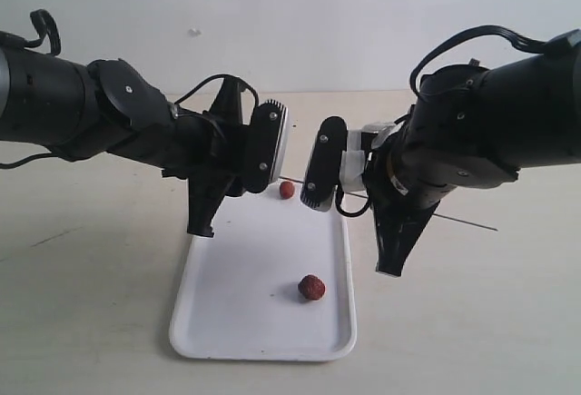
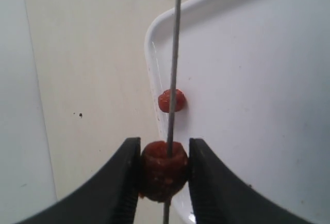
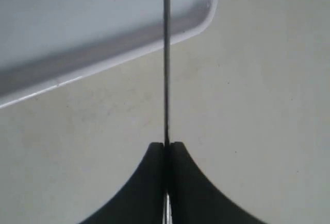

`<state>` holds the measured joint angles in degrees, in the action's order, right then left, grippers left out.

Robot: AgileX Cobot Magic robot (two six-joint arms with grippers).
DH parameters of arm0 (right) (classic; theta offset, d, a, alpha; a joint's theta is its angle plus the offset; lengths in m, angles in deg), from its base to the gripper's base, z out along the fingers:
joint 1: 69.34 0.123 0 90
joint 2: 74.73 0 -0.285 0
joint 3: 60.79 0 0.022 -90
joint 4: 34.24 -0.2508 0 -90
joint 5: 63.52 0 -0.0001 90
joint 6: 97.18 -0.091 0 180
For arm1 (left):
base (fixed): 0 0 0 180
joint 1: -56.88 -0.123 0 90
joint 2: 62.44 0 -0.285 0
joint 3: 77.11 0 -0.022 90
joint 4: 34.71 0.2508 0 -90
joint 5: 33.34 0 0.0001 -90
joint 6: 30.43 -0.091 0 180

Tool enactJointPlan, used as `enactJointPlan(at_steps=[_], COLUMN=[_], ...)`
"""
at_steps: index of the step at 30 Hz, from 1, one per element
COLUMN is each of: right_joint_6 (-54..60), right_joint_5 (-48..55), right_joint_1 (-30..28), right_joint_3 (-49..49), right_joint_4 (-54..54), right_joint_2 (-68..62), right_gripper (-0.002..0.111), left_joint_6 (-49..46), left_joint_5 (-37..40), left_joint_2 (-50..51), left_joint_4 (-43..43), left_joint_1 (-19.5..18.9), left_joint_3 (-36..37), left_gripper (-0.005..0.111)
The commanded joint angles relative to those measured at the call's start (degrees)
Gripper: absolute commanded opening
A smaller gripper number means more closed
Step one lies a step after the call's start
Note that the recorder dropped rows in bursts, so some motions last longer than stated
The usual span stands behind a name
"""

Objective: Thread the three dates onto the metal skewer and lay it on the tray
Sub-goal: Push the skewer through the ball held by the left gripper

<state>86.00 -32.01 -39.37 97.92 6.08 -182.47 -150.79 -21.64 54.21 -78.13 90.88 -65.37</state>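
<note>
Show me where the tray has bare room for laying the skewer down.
Free: the tray floor between the loose date and the rim on the left arm's side, plus the strip along the near rim. Crowded: the far end, where the left tool and its held date, the right tool, the skewer and another date gather.

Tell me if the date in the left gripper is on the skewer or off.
On. In the left wrist view the skewer enters the date held by the left gripper and exits its other side.

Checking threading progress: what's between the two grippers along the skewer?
One date is seen near the skewer in exterior view; whether it's threaded is unclear.
</note>
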Motion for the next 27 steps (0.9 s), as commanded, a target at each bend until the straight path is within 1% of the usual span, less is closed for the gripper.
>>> enactJointPlan(at_steps=[1,8,16,27], right_joint_6=[-0.27,-1.34,-3.18,-3.18], right_joint_5=[-4.02,-8.02,-8.32,-8.87], right_joint_1=[-0.04,-0.04,-0.04,-0.04], right_joint_3=[0.52,0.52,3.42,3.96], right_joint_4=[0.07,0.07,0.07,0.07], right_joint_2=[-0.06,-1.44,-4.87,-4.88], right_gripper=[0.0,0.0,0.0,0.0], left_joint_6=[0.12,0.12,0.12,0.12], left_joint_5=[0.5,0.5,0.5,-0.58], left_joint_2=[-0.43,-0.43,-0.43,-0.43], left_joint_4=[-0.47,-0.47,-0.47,-0.46], left_joint_1=[0.29,0.29,0.29,0.29], left_joint_3=[0.04,0.04,0.04,0.04], left_gripper=[0.032,0.032,0.032,0.032])
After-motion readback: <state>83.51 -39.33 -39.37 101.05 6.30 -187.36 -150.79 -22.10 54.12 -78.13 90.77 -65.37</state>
